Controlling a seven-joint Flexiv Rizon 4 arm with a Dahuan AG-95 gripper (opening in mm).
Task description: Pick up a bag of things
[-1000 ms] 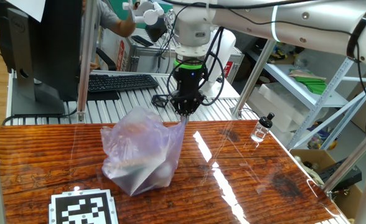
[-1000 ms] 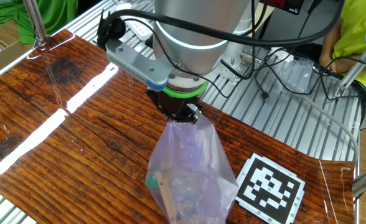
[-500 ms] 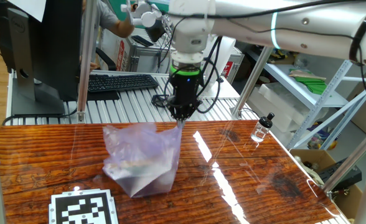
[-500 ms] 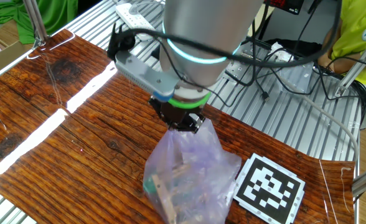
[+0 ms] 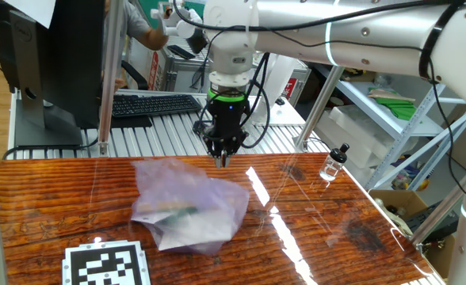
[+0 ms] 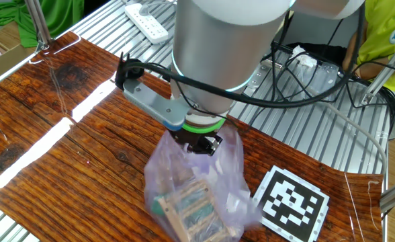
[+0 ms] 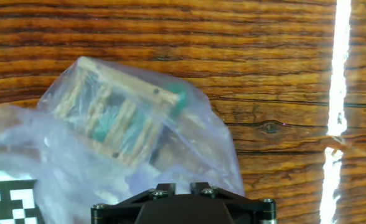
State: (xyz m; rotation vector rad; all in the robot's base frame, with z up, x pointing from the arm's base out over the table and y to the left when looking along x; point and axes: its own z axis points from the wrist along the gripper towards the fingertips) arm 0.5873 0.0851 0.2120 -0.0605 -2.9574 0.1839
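Bag (image 5: 189,207) lies slumped on table (image 5: 336,237) directly beneath pincer (image 5: 221,161).

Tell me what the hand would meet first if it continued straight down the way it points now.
Most likely the plastic bag, lying slumped on the wooden table directly under the hand. How much gap remains above it is unclear.
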